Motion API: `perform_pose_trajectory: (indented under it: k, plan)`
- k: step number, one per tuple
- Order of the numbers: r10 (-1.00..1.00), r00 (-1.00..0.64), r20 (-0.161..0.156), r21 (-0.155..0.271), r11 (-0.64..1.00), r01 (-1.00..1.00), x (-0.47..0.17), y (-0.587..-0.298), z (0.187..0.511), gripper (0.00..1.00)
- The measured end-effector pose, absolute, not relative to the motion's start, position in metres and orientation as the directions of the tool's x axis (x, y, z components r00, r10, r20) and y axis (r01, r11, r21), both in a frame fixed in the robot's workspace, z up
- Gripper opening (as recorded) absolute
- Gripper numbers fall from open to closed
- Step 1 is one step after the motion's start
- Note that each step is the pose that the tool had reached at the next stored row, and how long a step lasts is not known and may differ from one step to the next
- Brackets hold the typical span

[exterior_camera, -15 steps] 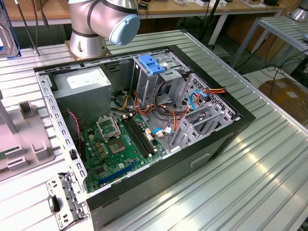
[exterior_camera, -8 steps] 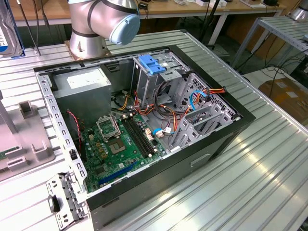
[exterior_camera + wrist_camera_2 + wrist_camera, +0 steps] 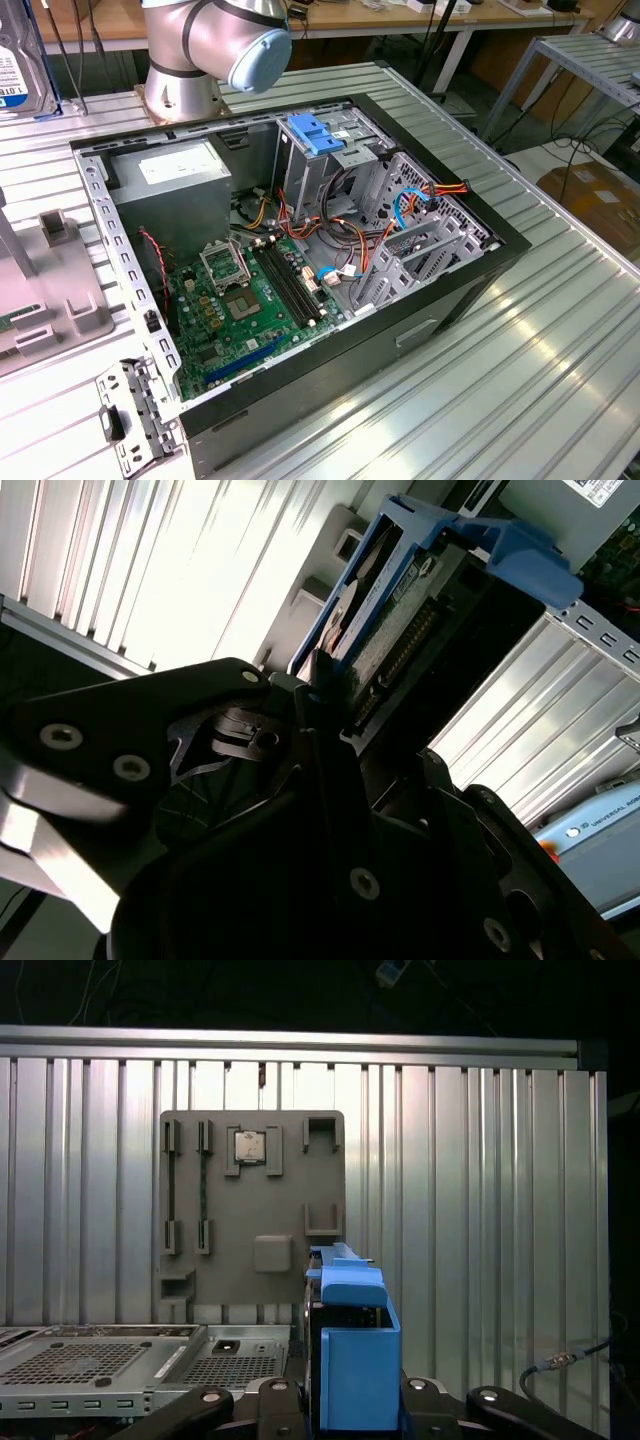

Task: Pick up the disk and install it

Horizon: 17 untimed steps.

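Note:
The disk [image 3: 18,58] shows at the exterior view's far left edge, raised above the table, with its silver face and white-and-blue label turned to the camera. In the second wrist view my gripper [image 3: 330,685] is shut on one end of the disk [image 3: 400,600], whose blue side rail runs along its edge. In the first wrist view the disk [image 3: 355,1345] stands edge-on between my black fingers [image 3: 272,1392], its blue rail facing the camera. It hangs over the table, to the exterior view's left of the open computer case [image 3: 470,285].
Inside the case stand an upright drive cage with a blue latch [image 3: 315,135], a grey power supply box [image 3: 170,185], the green motherboard [image 3: 245,305] and loose cables [image 3: 400,210]. A grey fixture plate [image 3: 250,1210] lies on the ribbed aluminium table [image 3: 520,380]. The arm's base [image 3: 185,85] stands behind the case.

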<state>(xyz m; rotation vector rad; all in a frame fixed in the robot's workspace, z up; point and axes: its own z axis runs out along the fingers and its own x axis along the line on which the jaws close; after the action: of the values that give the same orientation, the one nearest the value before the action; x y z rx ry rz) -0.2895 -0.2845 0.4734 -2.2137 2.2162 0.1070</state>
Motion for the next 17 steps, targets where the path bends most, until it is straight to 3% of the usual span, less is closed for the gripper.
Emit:
perform_pose_trajectory:
  k: [17]
  plan:
    - [-0.999, -0.002, -0.053, 0.043, 0.0, -0.999, -0.27, -0.285, 0.473, 0.36]
